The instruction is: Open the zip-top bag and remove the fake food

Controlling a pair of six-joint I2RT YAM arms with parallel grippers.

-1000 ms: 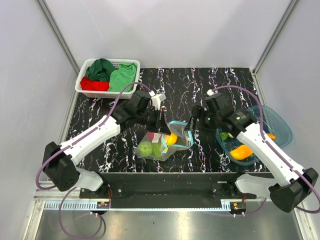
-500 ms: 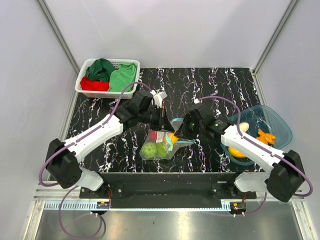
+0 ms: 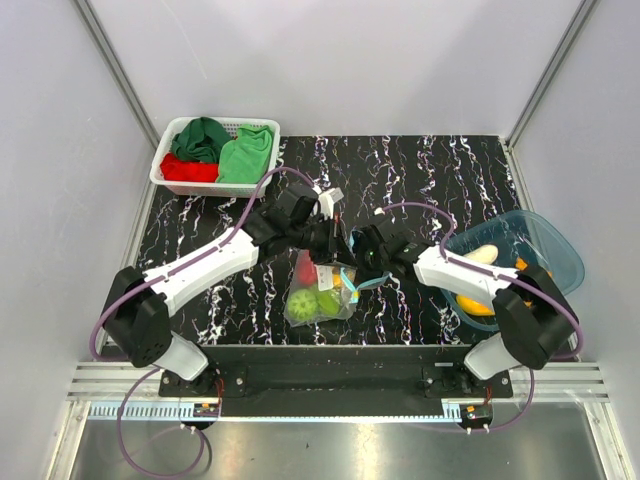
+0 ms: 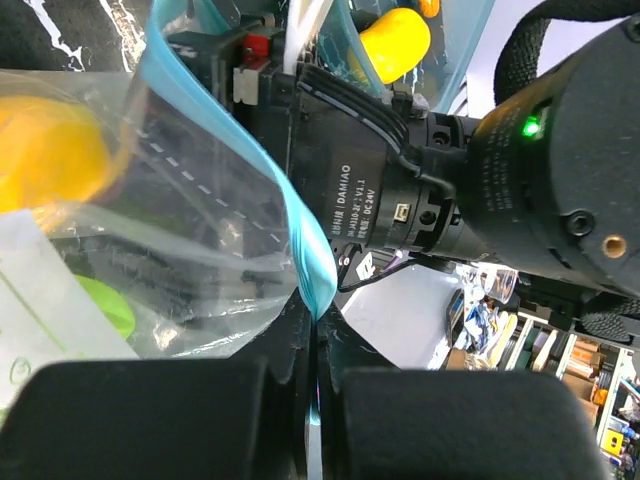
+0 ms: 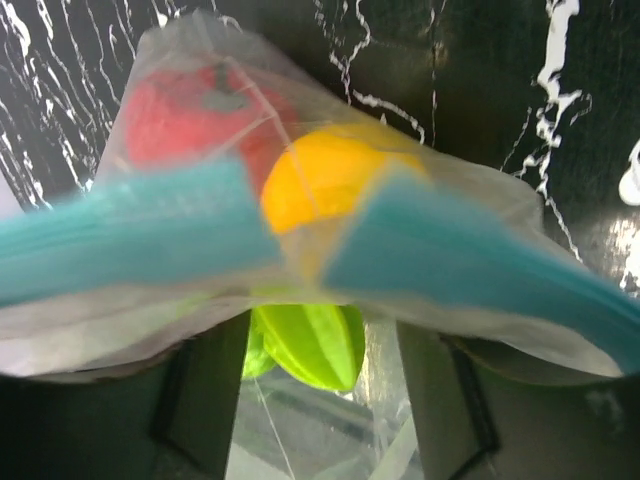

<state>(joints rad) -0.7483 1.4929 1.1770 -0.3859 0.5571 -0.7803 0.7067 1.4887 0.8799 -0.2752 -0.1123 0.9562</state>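
The zip-top bag point(image 3: 318, 296) hangs at the table's middle, its light blue zip strip point(image 4: 225, 135) on top. My left gripper point(image 3: 327, 248) is shut on that strip point(image 4: 316, 300) and holds the bag up. Fake food shows through the plastic: a red piece point(image 5: 190, 120), an orange-yellow one point(image 5: 330, 180) and a green ribbed one point(image 5: 315, 345). My right gripper point(image 3: 358, 264) is at the bag's mouth and open point(image 5: 320, 400), its fingers point(image 5: 205, 400) wide apart under the strip, with the green piece just beyond them. More fake food point(image 3: 478, 300) lies in the teal tub.
A translucent teal tub point(image 3: 560, 255) stands at the right edge. A white basket point(image 3: 168, 160) of red and green cloths sits at the back left. The two gripper heads are close together over the bag.
My right gripper moved down and slightly left at the bag's mouth. The left arm shifted slightly right, and the bag now hangs more upright.
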